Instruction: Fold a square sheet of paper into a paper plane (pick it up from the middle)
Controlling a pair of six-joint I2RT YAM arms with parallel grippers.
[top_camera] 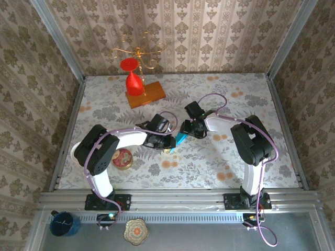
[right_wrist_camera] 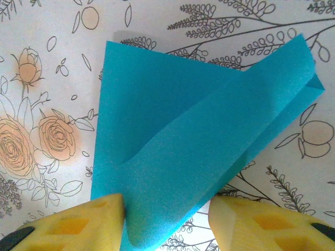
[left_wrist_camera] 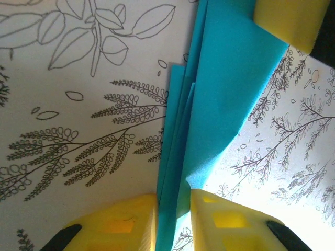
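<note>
**Both grippers on folded paper, mid-table**

Floral table point(top_camera: 235, 104), wallpapered walls on three sides. L arm point(top_camera: 112, 144) and R arm point(top_camera: 251, 138) bent inward, meeting near table centre. Orange block point(top_camera: 149, 95) at the back, red glass point(top_camera: 133, 78) upside down on it. Round tin point(top_camera: 123, 158) beside L arm's elbow.

Teal paper point(top_camera: 180, 139) at table centre between the two grippers, folded in layers w/ a long diagonal crease point(right_wrist_camera: 172, 136). Seen from L wrist as a narrow stack of edges point(left_wrist_camera: 225, 94) running away from the cam.

R gripper point(right_wrist_camera: 166, 219): jaws spread wide, paper's near corner between them, left pad against the paper's edge. One of its yellow pads point(left_wrist_camera: 285, 18) over the paper's far end in L wrist view.

L gripper point(left_wrist_camera: 172, 219): jaws narrow, one each side of the layered edge, sliver of table showing betw. paper and one pad. Pinching or just short of it: can't tell.
</note>
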